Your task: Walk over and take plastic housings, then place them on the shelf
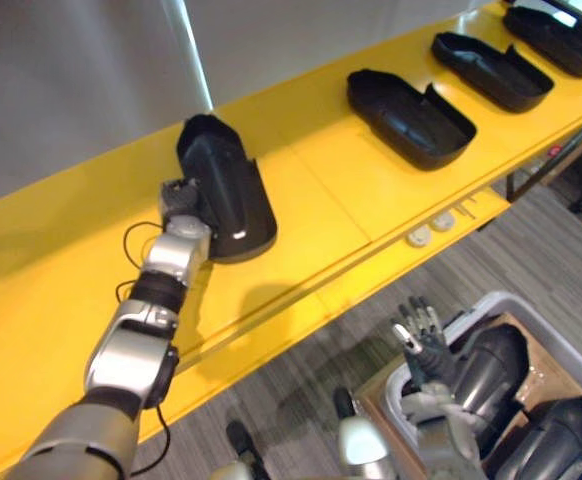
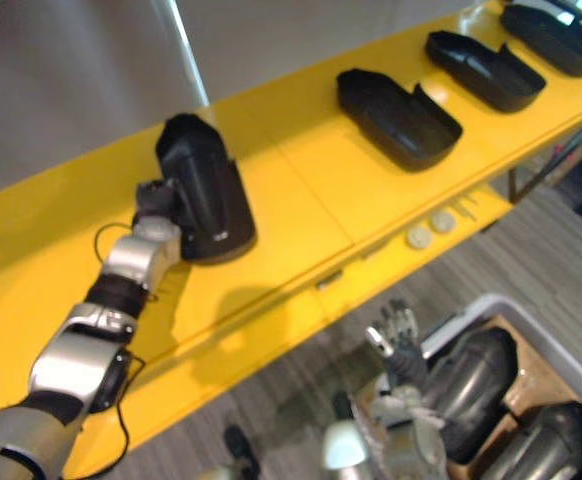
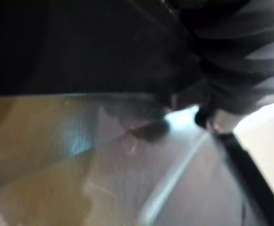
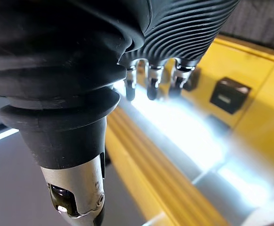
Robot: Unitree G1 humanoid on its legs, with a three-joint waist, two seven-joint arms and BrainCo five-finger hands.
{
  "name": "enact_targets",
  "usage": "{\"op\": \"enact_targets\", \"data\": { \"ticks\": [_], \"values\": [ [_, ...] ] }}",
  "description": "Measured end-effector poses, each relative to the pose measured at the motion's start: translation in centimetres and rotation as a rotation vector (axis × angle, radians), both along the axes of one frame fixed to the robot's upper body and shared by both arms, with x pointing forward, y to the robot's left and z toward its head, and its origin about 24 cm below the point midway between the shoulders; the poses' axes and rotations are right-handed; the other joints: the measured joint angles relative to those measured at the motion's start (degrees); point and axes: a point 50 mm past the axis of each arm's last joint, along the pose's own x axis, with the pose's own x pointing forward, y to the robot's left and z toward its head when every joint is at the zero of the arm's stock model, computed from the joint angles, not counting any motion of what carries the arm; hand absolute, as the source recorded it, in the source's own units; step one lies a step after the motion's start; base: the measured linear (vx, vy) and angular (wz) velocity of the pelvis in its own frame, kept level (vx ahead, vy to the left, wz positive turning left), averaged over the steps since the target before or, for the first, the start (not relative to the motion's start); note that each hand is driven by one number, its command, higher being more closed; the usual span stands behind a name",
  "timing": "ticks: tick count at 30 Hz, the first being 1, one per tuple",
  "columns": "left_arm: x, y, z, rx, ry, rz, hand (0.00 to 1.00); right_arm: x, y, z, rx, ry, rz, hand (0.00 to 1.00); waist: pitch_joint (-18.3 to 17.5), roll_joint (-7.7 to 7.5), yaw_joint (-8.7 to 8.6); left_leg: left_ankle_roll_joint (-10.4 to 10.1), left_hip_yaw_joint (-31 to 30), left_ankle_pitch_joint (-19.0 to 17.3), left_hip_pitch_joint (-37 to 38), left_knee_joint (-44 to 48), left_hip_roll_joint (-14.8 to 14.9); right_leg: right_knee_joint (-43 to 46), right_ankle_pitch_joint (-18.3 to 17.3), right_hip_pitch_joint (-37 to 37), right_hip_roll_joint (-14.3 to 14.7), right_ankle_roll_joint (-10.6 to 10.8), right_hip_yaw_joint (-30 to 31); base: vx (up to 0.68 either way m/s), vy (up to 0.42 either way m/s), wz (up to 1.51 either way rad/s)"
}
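A black plastic housing (image 1: 223, 190) rests dome-up on the yellow shelf (image 1: 351, 205), towards its left part. My left hand (image 1: 178, 198) is up on the shelf, pressed against the housing's near left side; its dark cover (image 3: 240, 56) sits tight against the dark shell (image 3: 80, 42) in the left wrist view. My right hand (image 1: 423, 342) hangs below the shelf's front edge, over the bin, open and holding nothing; its fingers (image 4: 149, 84) point towards the yellow shelf front.
Three more black housings (image 1: 411, 118) (image 1: 491, 70) (image 1: 561, 38) lie open side up along the shelf to the right. A grey bin (image 1: 531, 318) on the floor at lower right holds more housings (image 1: 493, 372) (image 1: 556, 432). Two white discs (image 1: 419, 236) sit under the shelf edge.
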Motion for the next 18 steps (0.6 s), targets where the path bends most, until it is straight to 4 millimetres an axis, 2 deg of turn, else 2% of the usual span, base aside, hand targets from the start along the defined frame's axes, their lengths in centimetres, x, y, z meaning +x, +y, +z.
{"op": "enact_targets", "data": {
  "ticks": [10, 15, 18],
  "values": [
    [0.1, 0.9, 0.4, -0.125, -0.084, 0.079, 0.0, -0.1, 0.9, -0.1, 0.032, 0.01, 0.012, 0.0, 1.4, -0.41, -0.58, 0.0, 0.1, 0.0, 0.1, 0.0, 0.1, 0.4, -0.1, -0.1, 0.0, 0.0, 0.0, 0.0, 0.0, 0.0],
    [0.2, 0.7, 1.0, -0.284, -0.181, 0.067, 0.0, 0.0, 1.0, 0.1, 0.032, -0.01, 0.021, 0.0, 2.3, -0.59, -0.04, 0.0, 0.0, 0.0, 0.1, 0.0, 0.1, 1.0, -0.2, -0.3, 0.0, 0.0, -0.3, 0.0, 0.0, 0.0],
    [0.2, 0.6, 1.4, -0.298, -0.23, 0.058, 0.0, 0.1, 1.6, 0.3, 0.038, -0.029, 0.054, 0.0, 2.9, -1.28, 0.33, 0.2, -0.3, -0.6, -0.1, 1.4, 0.2, 2.1, -0.8, -0.2, -0.3, 0.0, -0.9, 0.01, 0.008, 0.04]
  ]
}}
